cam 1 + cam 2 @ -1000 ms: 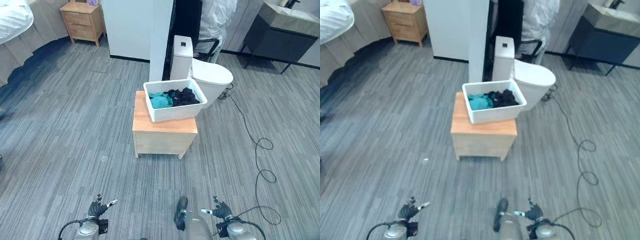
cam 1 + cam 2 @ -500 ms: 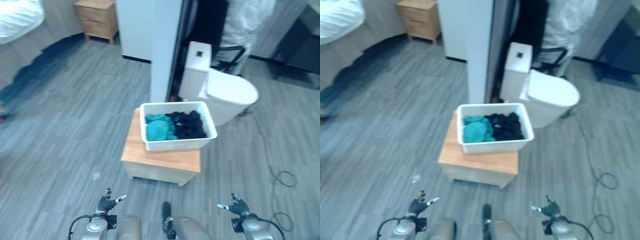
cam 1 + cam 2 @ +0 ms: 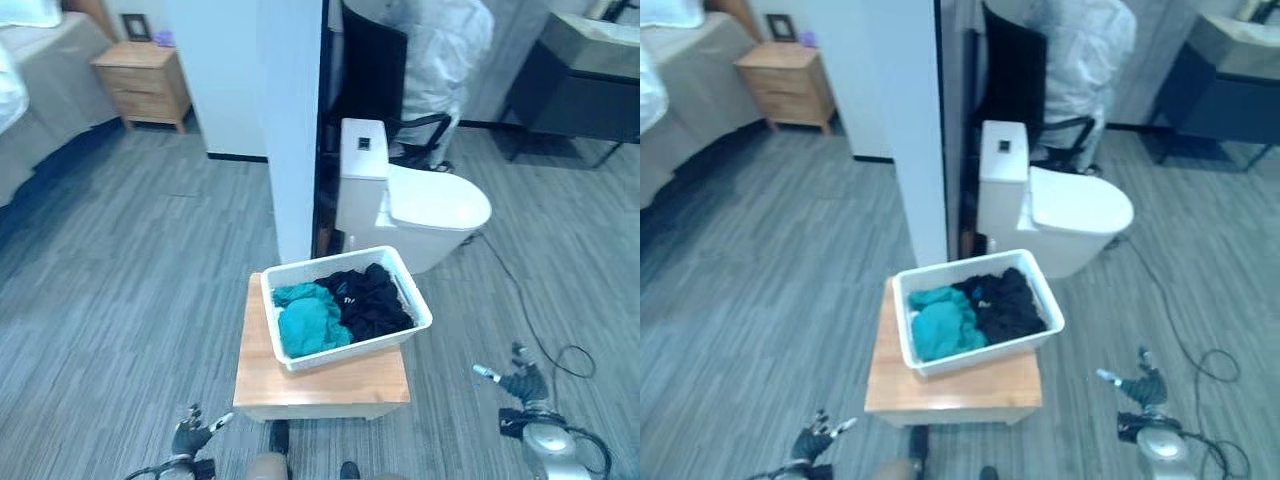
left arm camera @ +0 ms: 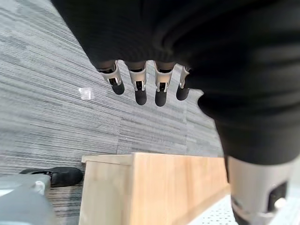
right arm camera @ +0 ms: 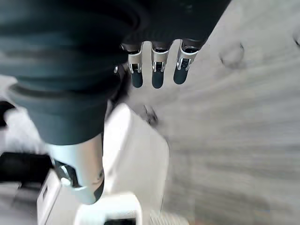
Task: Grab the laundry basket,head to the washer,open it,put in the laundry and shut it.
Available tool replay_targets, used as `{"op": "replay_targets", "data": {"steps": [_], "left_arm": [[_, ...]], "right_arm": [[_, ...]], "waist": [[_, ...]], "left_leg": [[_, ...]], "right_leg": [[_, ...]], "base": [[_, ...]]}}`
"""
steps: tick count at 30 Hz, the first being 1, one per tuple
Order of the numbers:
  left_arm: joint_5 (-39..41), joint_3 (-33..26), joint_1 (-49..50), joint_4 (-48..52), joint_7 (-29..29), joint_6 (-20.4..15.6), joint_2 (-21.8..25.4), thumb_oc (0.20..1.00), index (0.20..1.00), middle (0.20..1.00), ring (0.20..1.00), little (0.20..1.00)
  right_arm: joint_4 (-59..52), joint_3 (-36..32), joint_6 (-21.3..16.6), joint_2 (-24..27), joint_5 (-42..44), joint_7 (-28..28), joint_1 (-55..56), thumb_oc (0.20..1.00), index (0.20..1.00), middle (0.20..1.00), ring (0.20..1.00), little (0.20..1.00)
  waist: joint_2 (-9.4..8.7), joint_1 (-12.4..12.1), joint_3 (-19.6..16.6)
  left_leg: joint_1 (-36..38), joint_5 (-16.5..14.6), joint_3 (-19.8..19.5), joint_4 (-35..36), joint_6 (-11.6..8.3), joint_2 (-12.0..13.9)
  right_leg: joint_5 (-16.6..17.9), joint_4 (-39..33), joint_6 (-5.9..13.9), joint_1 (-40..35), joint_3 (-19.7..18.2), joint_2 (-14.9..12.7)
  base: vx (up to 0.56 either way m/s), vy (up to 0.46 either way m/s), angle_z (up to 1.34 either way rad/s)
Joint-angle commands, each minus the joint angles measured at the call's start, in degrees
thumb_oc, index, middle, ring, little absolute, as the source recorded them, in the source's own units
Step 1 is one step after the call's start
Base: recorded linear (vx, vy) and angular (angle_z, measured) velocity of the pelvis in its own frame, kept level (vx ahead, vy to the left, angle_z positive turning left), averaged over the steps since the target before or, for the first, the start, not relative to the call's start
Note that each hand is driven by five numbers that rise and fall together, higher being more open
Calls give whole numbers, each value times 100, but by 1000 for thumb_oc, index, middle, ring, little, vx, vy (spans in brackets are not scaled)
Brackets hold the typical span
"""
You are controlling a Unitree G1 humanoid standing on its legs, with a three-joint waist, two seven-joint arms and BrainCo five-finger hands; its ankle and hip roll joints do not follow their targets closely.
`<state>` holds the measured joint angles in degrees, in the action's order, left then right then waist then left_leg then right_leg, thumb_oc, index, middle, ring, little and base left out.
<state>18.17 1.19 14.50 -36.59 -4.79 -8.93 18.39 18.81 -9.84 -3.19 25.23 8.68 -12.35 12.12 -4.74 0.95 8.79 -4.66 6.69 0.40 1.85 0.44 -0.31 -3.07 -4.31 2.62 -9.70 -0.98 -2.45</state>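
I see a grey plank floor (image 3: 120, 280) with a white partition wall (image 3: 290, 120) ahead of me and a white toilet (image 3: 420, 205) just past it. Nearer to me stands a low wooden table (image 3: 320, 385). The white laundry basket (image 3: 345, 350) sits on top of it, turned a little askew, its far corner reaching past the table's edge. Inside it, teal laundry (image 3: 310, 320) lies on my left side and black laundry (image 3: 370, 300) on my right. My right hand (image 3: 522, 385) is raised beside the table, apart from the basket, fingers (image 5: 154, 70) straight and relaxed, holding nothing. My left hand (image 3: 192, 432) is low near the table's front corner, fingers (image 4: 140, 86) straight too, empty.
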Motion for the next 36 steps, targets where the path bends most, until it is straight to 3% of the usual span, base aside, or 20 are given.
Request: {"op": "replay_targets", "data": {"steps": [1, 2, 4, 7, 10, 15, 19, 26, 32, 36], "left_arm": [[509, -53, 318, 1271, 435, -218, 397, 1000, 1000, 1000, 1000, 1000], [515, -67, 354, 1319, 436, -189, 402, 1000, 1000, 1000, 1000, 1000], [527, -556, 852, 2846, 471, -135, 944, 1000, 1000, 1000, 1000, 1000], [386, -751, 862, 3540, 462, 31, 1271, 1000, 1000, 1000, 1000, 1000], [137, -722, 120, 4394, 579, 405, 2084, 1000, 1000, 1000, 1000, 1000], [-142, -103, -967, 4138, 878, 1029, 2466, 1000, 1000, 1000, 1000, 1000], [-971, 99, -1350, 3891, 1237, 1539, 2481, 1000, 1000, 1000, 1000, 1000], [-2246, 53, -2031, 3065, 837, 2051, 1939, 1000, 1000, 1000, 1000, 1000], [-3007, 112, -2244, 2674, 580, 2199, 1590, 1000, 1000, 1000, 1000, 1000], [-3007, 303, -2441, 2500, 412, 2200, 1339, 1000, 1000, 1000, 1000, 1000]], "right_arm": [[-259, -407, -238, 720, -87, -114, -498, 1000, 1000, 1000, 1000, 1000], [-266, -401, -231, 718, -88, -112, -493, 1000, 1000, 1000, 1000, 1000], [-509, -589, -184, 1118, -40, -26, -611, 1000, 1000, 1000, 1000, 1000], [-516, -591, -77, 1437, -30, 40, -716, 1000, 1000, 1000, 1000, 1000], [-235, -200, 157, 2141, -68, 82, -1539, 1000, 1000, 1000, 1000, 1000], [-305, 201, 226, 1933, 375, 247, -1971, 1000, 1000, 1000, 1000, 1000], [-497, 285, 292, 1736, 372, 421, -2030, 1000, 1000, 1000, 1000, 1000], [-961, 163, 395, 1218, 192, 522, -1938, 1000, 1000, 1000, 1000, 1000], [-1019, 181, 354, 778, 119, 425, -1907, 1000, 1000, 1000, 1000, 1000], [-1026, 221, 288, 600, 148, 284, -1956, 1000, 1000, 1000, 1000, 1000]], "waist": [[304, -232, -10], [302, -234, -18], [380, -232, 23], [422, -228, 101], [524, -211, 508], [523, -170, 774], [490, -135, 883], [404, -92, 1037], [353, -85, 1161], [343, -56, 1243]], "left_leg": [[127, -843, -143, -531, -156, 349], [127, -847, -134, -533, -154, 351], [93, -850, -79, -447, -124, 350], [-2, -835, -83, -440, -122, 356], [-514, -738, -198, -547, -156, 328], [-880, -615, -269, -608, -186, 334], [-999, -585, -283, -621, -217, 367], [-1132, -538, -280, -601, -257, 413], [-1188, -540, -284, -626, -267, 450], [-1257, -535, -281, -652, -278, 464]], "right_leg": [[-72, 720, 344, 987, 166, -298], [-72, 722, 345, 991, 158, -296], [-29, 693, 383, 1103, 164, -325], [-6, 701, 392, 1239, 177, -336], [74, 802, 362, 1708, 253, -331], [103, 932, 307, 2074, 278, -263], [79, 1007, 268, 2236, 269, -211], [37, 1128, 191, 2480, 233, -125], [39, 1133, 144, 2543, 211, -75], [68, 1127, 128, 2616, 204, -55]], "base": [[17, 45, -7], [22, 76, -13], [4, 45, -27], [-52, 20, -6], [-256, 1, 14], [-146, -44, 12], [-83, -58, 1], [-62, -68, 1], [-40, -56, -1], [-49, -57, -1]]}}
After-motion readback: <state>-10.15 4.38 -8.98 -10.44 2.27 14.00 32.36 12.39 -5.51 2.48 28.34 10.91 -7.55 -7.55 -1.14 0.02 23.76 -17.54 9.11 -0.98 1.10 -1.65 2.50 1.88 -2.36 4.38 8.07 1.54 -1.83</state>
